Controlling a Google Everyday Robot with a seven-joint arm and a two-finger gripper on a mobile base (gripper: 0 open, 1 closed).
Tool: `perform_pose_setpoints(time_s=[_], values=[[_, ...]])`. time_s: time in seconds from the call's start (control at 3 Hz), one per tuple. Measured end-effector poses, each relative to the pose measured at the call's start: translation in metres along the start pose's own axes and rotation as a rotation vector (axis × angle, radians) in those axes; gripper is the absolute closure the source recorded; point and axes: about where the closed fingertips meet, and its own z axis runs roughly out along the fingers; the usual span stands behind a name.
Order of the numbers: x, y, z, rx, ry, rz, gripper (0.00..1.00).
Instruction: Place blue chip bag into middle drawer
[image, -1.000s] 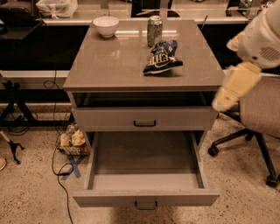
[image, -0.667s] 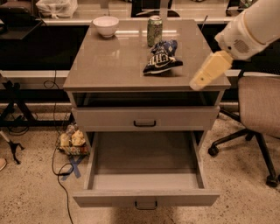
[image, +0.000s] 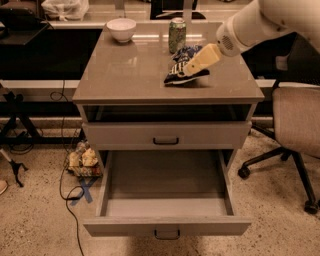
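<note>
The blue chip bag (image: 176, 75) lies crinkled on the cabinet top (image: 125, 75), towards its right side and just in front of a green soda can (image: 176, 35). My gripper (image: 194, 65), cream-coloured on a white arm, reaches in from the upper right and hangs right over the bag, covering its middle. I cannot tell whether it touches the bag. The middle drawer (image: 165, 226) is pulled wide open below, and its grey inside holds nothing. Its dark handle (image: 166, 234) is centred on the front.
A white bowl (image: 121, 29) stands at the back left of the top. The upper drawer (image: 165, 136) is closed. An office chair (image: 295, 125) stands to the right. Cables and a snack packet (image: 82, 160) lie on the floor at the left.
My gripper has swung in from beside the cabinet's right edge and leftward over the top, and it now hangs over the chip bag. The bag, can and drawer have not moved.
</note>
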Motion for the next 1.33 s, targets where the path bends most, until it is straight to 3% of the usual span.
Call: perform_pose_setpoints(time_s=[0.67,1.33], values=[[-0.021,-0.003,0.07,0.005,0.017,0.106,0.0],[-0.015,0.002,0.107,-0.018,0.052,0.147,0.42]])
